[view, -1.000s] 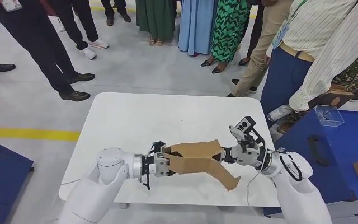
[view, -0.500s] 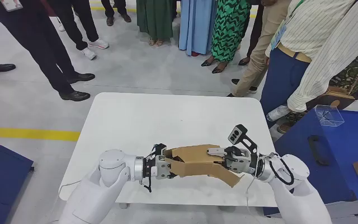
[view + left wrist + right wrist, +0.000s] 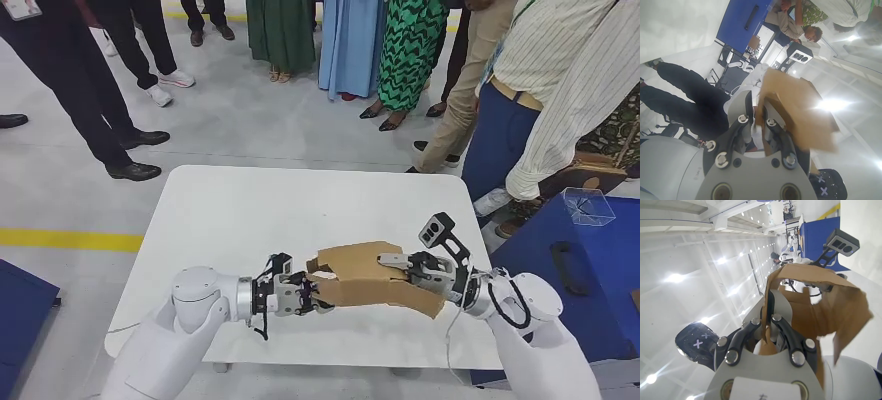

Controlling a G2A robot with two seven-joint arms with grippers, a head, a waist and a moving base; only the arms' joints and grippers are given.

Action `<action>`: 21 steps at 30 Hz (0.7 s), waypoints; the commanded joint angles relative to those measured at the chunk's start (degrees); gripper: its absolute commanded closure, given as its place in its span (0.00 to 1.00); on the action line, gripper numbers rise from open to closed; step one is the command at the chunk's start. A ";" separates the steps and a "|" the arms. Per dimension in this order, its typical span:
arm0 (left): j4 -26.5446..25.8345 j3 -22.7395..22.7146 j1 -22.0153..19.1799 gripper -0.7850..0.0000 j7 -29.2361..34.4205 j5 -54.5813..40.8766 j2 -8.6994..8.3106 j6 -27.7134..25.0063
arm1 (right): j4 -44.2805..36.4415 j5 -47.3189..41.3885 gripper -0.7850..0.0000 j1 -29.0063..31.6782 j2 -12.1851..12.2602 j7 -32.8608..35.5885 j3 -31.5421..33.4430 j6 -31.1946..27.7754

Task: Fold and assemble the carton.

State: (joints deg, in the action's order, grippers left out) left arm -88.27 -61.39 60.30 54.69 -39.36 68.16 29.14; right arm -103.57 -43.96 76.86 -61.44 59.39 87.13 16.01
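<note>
A brown cardboard carton (image 3: 360, 275), partly folded with loose flaps, hangs well above the front part of the white table (image 3: 300, 210). My left gripper (image 3: 312, 293) is shut on the carton's left end; the left wrist view has a cardboard wall (image 3: 797, 106) pinched at that gripper (image 3: 758, 117). My right gripper (image 3: 395, 265) is shut on the right end. In the right wrist view the carton (image 3: 829, 306) curves open beyond this gripper (image 3: 767, 313), which clamps one edge. A flap points toward the table's front right corner.
A blue cabinet (image 3: 590, 270) stands right of the table with a clear plastic box (image 3: 588, 205) on it. Several people stand past the far edge and at the right. Bare tabletop lies behind the carton; the front edge is well below the grippers.
The carton has shifted a little right and away from the front edge. Its hanging right flap has drawn in closer to the body. The left gripper kept its hold; the right one closed on the carton and turned with it.
</note>
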 commanded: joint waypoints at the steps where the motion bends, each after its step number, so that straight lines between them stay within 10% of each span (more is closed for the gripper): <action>1: -0.34 -1.77 0.61 0.00 -0.98 0.12 -0.32 -1.89 | 0.08 0.09 1.00 -0.06 0.01 -0.06 0.07 -0.06; 10: -2.83 -13.80 5.64 0.00 -5.09 -0.37 -1.98 -16.65 | -0.27 -0.94 1.00 -0.12 -0.05 -1.56 0.37 -1.35; 21: -19.75 -23.18 15.22 0.00 -3.18 2.30 -2.91 -38.26 | -1.72 12.93 1.00 -0.19 0.96 6.00 2.59 -19.05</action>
State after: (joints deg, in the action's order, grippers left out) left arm -105.48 -84.28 74.38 51.37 -39.51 65.33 -6.17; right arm -105.09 -32.99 76.44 -60.63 63.80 89.72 -1.06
